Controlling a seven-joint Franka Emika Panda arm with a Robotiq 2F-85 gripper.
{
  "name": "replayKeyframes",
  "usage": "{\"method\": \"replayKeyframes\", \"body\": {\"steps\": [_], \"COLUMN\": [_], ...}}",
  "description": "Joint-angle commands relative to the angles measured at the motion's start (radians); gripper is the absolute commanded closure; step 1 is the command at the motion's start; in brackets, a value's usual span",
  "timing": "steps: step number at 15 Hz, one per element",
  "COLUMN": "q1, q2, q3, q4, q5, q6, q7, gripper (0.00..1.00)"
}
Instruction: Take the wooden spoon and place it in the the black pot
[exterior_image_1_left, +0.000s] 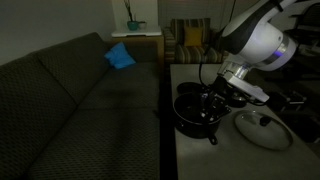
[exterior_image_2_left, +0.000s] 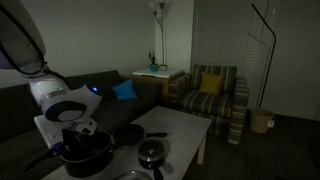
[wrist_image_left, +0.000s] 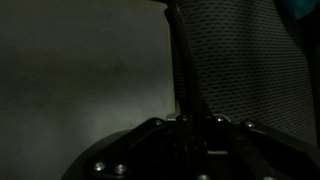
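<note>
The wooden spoon (wrist_image_left: 182, 70) shows plainly only in the wrist view. It is a slim dark shaft rising from between the fingertips of the gripper (wrist_image_left: 190, 120) and running straight out ahead of it, leaning slightly to one side, with its far end at the top edge of the frame. Its long axis therefore follows the line of the fingers. The fingers look clamped on the near end of the handle, though the light is dim and the contact itself is hard to make out. In both exterior views the spoon can just be picked out as a dark shaft jutting past the pot's rim. The black pot (exterior_image_1_left: 188, 122) lies just below the gripper (exterior_image_1_left: 218, 100) in one exterior view and directly beneath the gripper (exterior_image_2_left: 80, 133) in the other, where the pot (exterior_image_2_left: 85, 162) sits under the wrist. The coming move seems to turn on this: the spoon's free end has to point down inside the rim before the grip is let go, and the wrist view shows table and sofa fabric ahead of the spoon, not the pot's interior. Beyond the gripper, on the far side from the pot, a glass lid (exterior_image_1_left: 262, 130) lies flat on the table (exterior_image_1_left: 195, 160). A small lidded pot (exterior_image_2_left: 152, 153) stands close beside it.
</note>
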Motion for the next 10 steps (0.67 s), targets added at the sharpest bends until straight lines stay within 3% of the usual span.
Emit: {"method": "replayKeyframes", "body": {"steps": [1, 4, 10], "q1": [0.021, 0.033, 0.051], "q2": [0.048, 0.083, 0.141], "q3": [-0.023, -0.032, -0.047], "q4": [0.1, 0.16, 0.251], "q5": [0.016, 0.023, 0.056], "q6": [-0.157, -0.234, -0.241], "q7": [0.003, 0.002, 0.084], "gripper": [0.97, 0.97, 0.97]}}
